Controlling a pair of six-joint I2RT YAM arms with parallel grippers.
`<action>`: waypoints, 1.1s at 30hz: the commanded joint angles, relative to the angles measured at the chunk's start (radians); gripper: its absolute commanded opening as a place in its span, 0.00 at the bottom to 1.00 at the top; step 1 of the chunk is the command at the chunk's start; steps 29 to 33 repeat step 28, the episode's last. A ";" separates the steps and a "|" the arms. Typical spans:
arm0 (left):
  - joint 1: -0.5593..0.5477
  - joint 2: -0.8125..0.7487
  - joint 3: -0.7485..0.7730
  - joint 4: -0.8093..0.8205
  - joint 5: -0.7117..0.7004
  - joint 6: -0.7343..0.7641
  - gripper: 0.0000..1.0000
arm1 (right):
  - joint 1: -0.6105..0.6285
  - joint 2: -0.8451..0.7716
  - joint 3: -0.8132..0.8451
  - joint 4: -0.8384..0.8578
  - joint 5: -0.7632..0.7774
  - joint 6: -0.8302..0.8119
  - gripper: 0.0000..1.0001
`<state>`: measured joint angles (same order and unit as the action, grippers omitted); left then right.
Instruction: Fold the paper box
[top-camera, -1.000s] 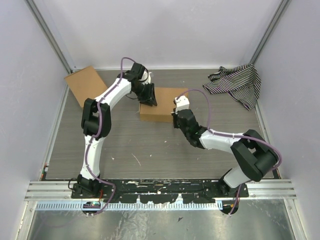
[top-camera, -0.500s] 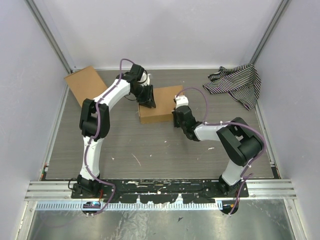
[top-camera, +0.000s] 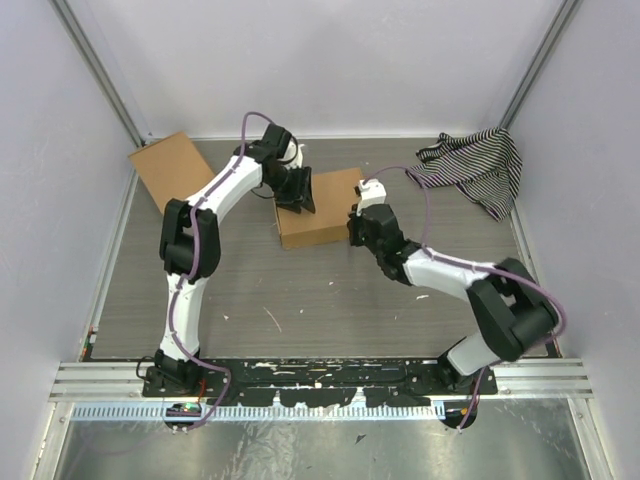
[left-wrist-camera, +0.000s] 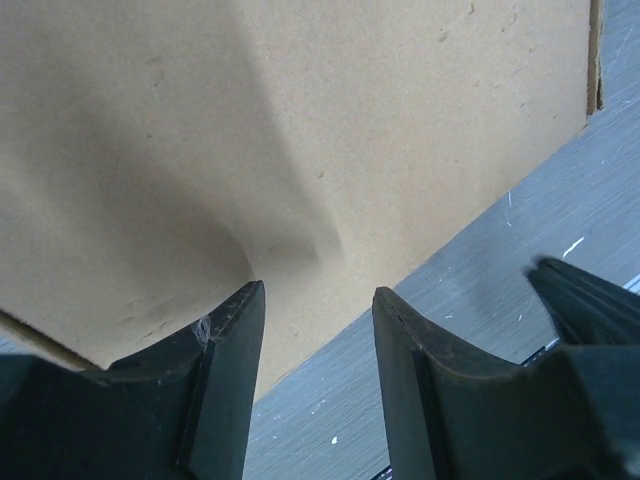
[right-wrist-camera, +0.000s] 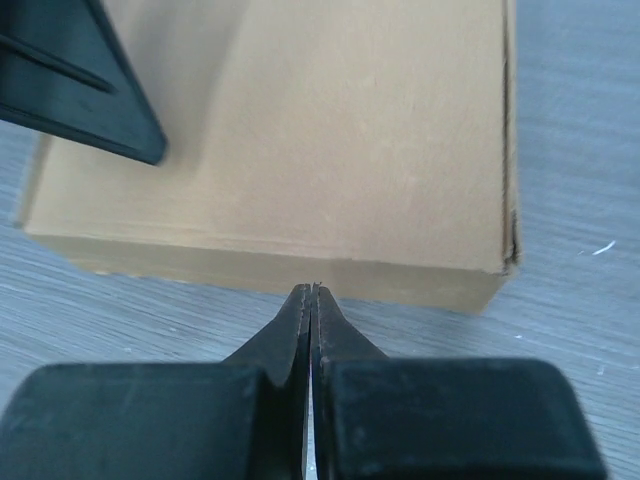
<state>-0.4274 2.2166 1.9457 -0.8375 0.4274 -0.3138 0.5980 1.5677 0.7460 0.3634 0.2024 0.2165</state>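
Paper box (top-camera: 325, 212) sits closed on the surface (top-camera: 250, 290), left gripper (left-wrist-camera: 315, 300) jaws spread over its top, right gripper (right-wrist-camera: 313, 290) jaws pressed together at its side wall.

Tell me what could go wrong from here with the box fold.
1. The open left end effector appears to press on the top of the paper box, which looks dimpled beside it; more force may crease the panel.
2. The shut right end effector points at the box's side wall; a push there might slide the box across the table instead of seating anything.
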 joint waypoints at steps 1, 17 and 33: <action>0.003 -0.073 0.074 -0.051 -0.065 0.019 0.55 | -0.002 -0.197 -0.013 -0.021 0.046 -0.020 0.01; 0.058 -0.648 -0.429 0.091 -0.379 -0.037 0.98 | -0.291 -0.119 0.445 -0.591 -0.079 0.046 0.72; 0.058 -0.784 -0.577 0.114 -0.433 -0.051 0.98 | -0.292 -0.093 0.469 -0.613 -0.070 0.094 0.71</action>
